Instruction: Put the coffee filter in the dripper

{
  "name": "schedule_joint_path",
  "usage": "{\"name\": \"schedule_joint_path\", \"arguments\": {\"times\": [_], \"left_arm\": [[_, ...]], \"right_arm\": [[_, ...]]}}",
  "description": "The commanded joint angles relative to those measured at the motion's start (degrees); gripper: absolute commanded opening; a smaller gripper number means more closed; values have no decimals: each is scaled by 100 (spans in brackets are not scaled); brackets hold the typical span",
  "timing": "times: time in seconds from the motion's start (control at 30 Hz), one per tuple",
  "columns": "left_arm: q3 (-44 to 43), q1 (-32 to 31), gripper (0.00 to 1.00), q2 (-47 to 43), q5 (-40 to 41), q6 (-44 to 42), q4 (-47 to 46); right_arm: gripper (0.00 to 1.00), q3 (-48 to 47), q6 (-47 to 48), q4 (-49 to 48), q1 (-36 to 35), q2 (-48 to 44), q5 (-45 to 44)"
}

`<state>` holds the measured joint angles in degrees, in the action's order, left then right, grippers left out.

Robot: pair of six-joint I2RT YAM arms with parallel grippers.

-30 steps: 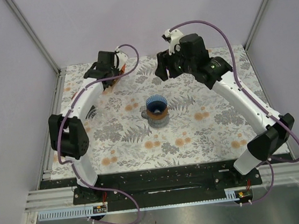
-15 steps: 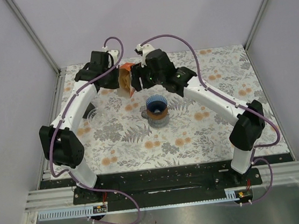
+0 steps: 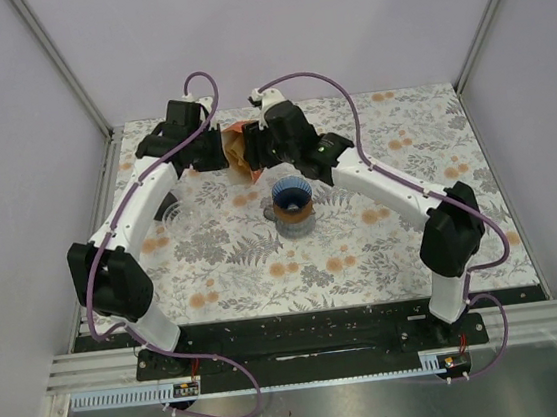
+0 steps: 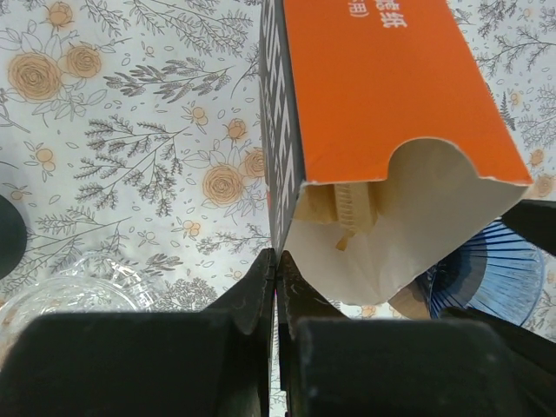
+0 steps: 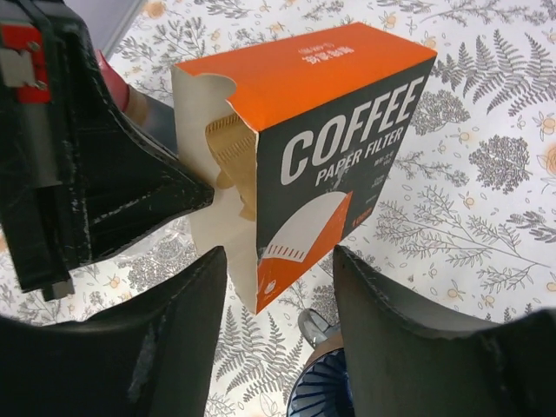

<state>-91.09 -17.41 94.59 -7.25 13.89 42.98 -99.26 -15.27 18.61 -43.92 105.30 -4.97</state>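
Observation:
An orange and black coffee filter box (image 3: 241, 147) hangs in the air behind the blue ribbed dripper (image 3: 292, 199). My left gripper (image 3: 219, 147) is shut on the edge of the box's open end (image 4: 287, 217). Brown paper filters (image 4: 347, 208) show inside the opening (image 5: 230, 148). My right gripper (image 3: 258, 152) is open, and its fingers (image 5: 182, 295) straddle the lower corner of the box (image 5: 339, 113) without touching it. The dripper (image 5: 326, 391) sits just below them, with no filter visible in it.
A clear glass vessel (image 3: 170, 211) stands on the floral tablecloth to the left of the dripper (image 4: 486, 278), and it also shows under the left wrist as clear glass (image 4: 78, 287). White enclosure walls surround the table.
The left arm carried the box from the back left toward the middle. The right arm swung left to meet it, and its jaws narrowed a little around the box's end.

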Motion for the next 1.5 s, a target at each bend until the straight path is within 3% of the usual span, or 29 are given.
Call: {"name": "schedule_joint_path", "arguments": {"times": [0.0, 0.17, 0.27, 0.33, 0.5, 0.87, 1.3, 1.47], "left_arm": [[38, -26, 0, -195, -172, 254, -246], [48, -26, 0, -169, -330, 360, -246], [39, -26, 0, -169, -365, 360, -246], [30, -26, 0, -204, -374, 351, -246], [65, -26, 0, -247, -409, 334, -246], [74, -26, 0, -335, -611, 369, -281], [118, -26, 0, -397, -699, 325, -334], [179, -26, 0, -441, -691, 290, -378]], "right_arm": [[56, 301, 321, -778, -230, -298, -399], [47, 1189, 1490, -2156, -705, -852, -672], [43, 1252, 1869, -2406, -793, -809, -522], [36, 1077, 2044, -2310, -793, -625, -531], [37, 497, 2221, -1897, -785, -80, -926], [34, 153, 2318, -1387, -679, 333, -1330], [42, -216, 2186, -860, -574, 659, -1612], [30, -243, 2107, -789, -503, 676, -1542]]}}
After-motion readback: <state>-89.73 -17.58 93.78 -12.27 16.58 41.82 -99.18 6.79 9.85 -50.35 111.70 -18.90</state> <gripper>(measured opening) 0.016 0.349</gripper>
